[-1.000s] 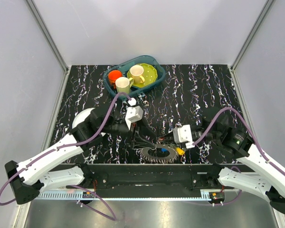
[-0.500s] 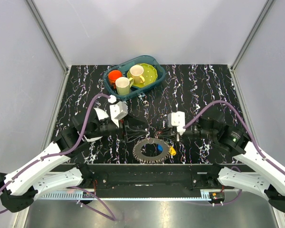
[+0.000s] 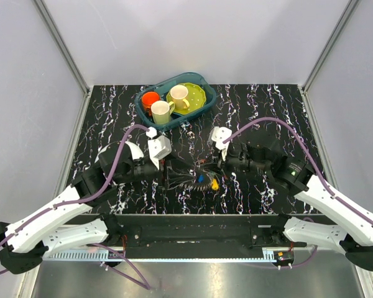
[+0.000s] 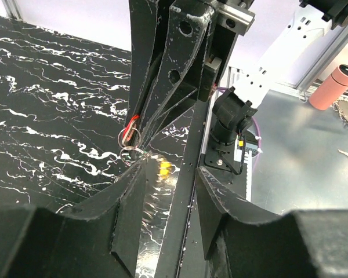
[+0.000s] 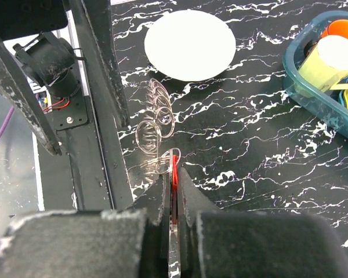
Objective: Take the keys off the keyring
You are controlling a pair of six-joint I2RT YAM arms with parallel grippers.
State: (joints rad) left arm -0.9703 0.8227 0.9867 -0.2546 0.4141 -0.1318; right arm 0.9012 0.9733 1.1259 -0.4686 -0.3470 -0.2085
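Has hoisted keyring [image 3: 196,177] off the desk [image 3: 267,105], up between the arms, seemingly for working room. Left wrist: shows left pincer [image 4: 171,174] parted, grip unclear. Right wrist: shows right pincer [image 5: 174,168] pinched on red key [image 5: 174,176], likely to slide it free.

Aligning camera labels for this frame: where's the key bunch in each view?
Top external: key bunch mid-table, nearer the front edge.
Left wrist: centre-left, wire rings and a yellow head just beyond the left gripper.
Right wrist: ring loops centre-left, with a red head pinched in the right gripper.
Shared landmark: the black rail along the table's near edge shows in all three.
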